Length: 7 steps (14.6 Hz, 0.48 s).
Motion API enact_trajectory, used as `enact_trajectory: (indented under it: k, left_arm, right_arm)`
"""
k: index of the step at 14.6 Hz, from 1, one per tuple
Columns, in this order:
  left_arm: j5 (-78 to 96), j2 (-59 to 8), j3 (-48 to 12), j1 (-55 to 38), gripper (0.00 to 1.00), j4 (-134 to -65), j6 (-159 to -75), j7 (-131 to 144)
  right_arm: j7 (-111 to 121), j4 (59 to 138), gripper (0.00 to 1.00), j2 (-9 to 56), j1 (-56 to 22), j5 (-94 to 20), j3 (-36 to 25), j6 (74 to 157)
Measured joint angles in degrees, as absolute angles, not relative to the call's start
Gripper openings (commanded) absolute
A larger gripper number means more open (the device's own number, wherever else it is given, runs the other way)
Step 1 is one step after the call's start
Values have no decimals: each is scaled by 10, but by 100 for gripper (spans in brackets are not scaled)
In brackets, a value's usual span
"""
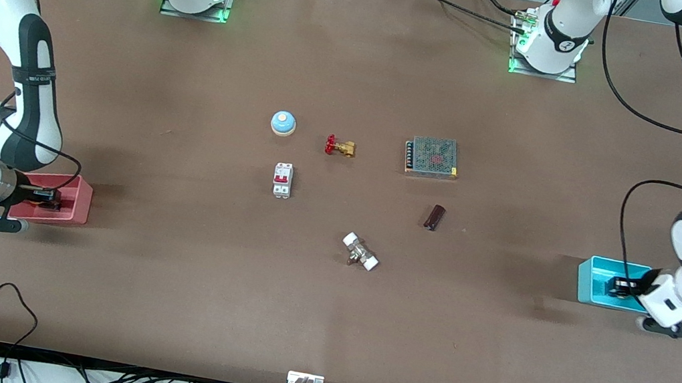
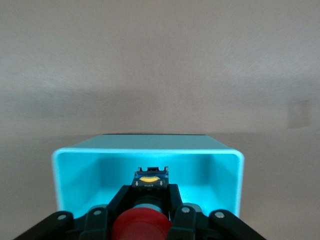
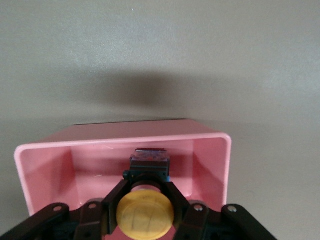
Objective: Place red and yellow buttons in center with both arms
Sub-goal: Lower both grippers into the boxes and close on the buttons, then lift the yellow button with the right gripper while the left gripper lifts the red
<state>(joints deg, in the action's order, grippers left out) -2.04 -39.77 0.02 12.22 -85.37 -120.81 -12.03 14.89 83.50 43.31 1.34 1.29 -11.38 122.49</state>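
Observation:
In the left wrist view my left gripper (image 2: 148, 197) is down inside the cyan bin (image 2: 75, 170), shut on the neck of the red button (image 2: 140, 226), whose black body carries a yellow mark. In the right wrist view my right gripper (image 3: 146, 186) is inside the pink bin (image 3: 50, 165), shut on the neck of the yellow button (image 3: 145, 212). In the front view the left gripper (image 1: 621, 287) sits in the cyan bin (image 1: 590, 286) at the left arm's end, and the right gripper (image 1: 46, 196) in the pink bin (image 1: 78, 206) at the right arm's end. The brown table centre (image 1: 339, 205) lies between them.
Around the centre lie a blue-and-white bell (image 1: 283, 123), a brass valve with red handle (image 1: 340, 147), a white circuit breaker (image 1: 282, 180), a mesh-topped power supply (image 1: 432, 157), a dark cylinder (image 1: 435, 217) and a white-ended fitting (image 1: 360, 252).

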Motion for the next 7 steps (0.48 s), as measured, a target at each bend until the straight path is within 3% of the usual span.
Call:
enact_trajectory:
  k: [3,7]
  left_arm:
    - [-20,-379,-3,116,1,-797,-1132,-117]
    - [-20,-354,-9,67,1,-802,-1106,-46]
  right_arm:
    - [159,824,33,415,13,13,-114,1197]
    - [159,807,33,358,0,8,-112,1117]
